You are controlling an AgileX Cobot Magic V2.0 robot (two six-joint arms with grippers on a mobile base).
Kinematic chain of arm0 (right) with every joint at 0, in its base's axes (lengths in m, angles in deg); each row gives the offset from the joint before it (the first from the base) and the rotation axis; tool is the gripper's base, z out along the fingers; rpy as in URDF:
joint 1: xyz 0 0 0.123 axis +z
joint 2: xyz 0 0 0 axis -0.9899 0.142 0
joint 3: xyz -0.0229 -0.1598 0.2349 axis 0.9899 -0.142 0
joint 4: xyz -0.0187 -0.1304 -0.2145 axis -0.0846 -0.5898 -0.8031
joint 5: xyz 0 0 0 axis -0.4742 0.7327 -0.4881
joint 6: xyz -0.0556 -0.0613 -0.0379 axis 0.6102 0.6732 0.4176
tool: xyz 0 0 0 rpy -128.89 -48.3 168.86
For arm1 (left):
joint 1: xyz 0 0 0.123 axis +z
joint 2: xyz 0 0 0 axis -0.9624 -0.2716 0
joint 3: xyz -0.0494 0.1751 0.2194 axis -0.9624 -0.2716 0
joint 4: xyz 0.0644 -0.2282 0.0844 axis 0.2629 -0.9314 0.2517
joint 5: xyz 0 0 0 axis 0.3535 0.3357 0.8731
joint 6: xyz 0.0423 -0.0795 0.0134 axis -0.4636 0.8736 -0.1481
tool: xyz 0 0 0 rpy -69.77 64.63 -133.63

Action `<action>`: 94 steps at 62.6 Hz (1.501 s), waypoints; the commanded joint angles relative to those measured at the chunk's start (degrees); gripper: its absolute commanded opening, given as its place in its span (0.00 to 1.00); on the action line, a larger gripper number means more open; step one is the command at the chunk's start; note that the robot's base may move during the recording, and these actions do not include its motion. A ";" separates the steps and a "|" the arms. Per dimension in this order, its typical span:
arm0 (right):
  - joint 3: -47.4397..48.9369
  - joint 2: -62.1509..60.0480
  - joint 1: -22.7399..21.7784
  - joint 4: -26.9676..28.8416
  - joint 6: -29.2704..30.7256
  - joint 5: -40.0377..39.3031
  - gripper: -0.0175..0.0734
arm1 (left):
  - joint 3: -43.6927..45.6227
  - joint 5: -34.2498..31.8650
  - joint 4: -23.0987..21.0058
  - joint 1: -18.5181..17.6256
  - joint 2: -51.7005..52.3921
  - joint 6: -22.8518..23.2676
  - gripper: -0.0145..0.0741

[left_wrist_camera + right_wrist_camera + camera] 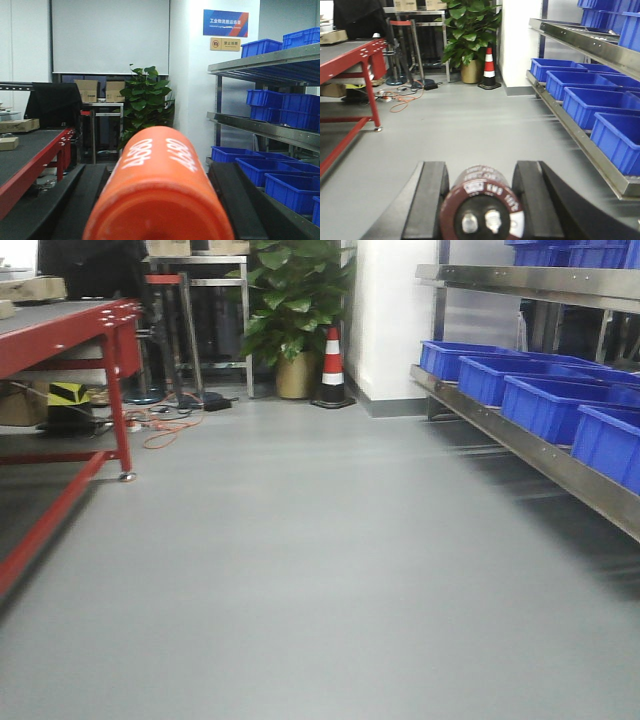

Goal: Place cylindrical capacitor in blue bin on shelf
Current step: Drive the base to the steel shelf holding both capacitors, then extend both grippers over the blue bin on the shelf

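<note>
The cylindrical capacitor [160,185], orange-red with white "4680" digits, fills the lower middle of the left wrist view. My left gripper [157,170] is shut on it, with a black finger [75,200] on each side. My right gripper [480,172] is shut on a dark maroon cylinder [482,205] with two metal terminals facing the camera. The steel shelf [530,445] runs along the right, with a row of empty blue bins [545,405] on its lowest level. The same blue bins [580,102] show to the right of my right gripper. Neither gripper shows in the front view.
A red-framed dark-topped table [60,330] with cardboard boxes stands on the left. A striped traffic cone [332,365] and a potted plant [295,300] stand by the white pillar at the back. Cables [165,425] lie on the grey floor near the table leg.
</note>
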 commanded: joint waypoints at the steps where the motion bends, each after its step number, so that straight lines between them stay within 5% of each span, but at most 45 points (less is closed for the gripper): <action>1: 0.03 -0.18 -0.16 -0.13 0.27 -1.81 0.01 | 0.10 -1.54 0.10 -0.27 0.32 0.09 0.04; 94: 0.03 -0.18 -0.16 -0.13 0.27 -1.81 0.01 | 0.10 -1.54 0.10 -0.27 0.32 0.09 0.04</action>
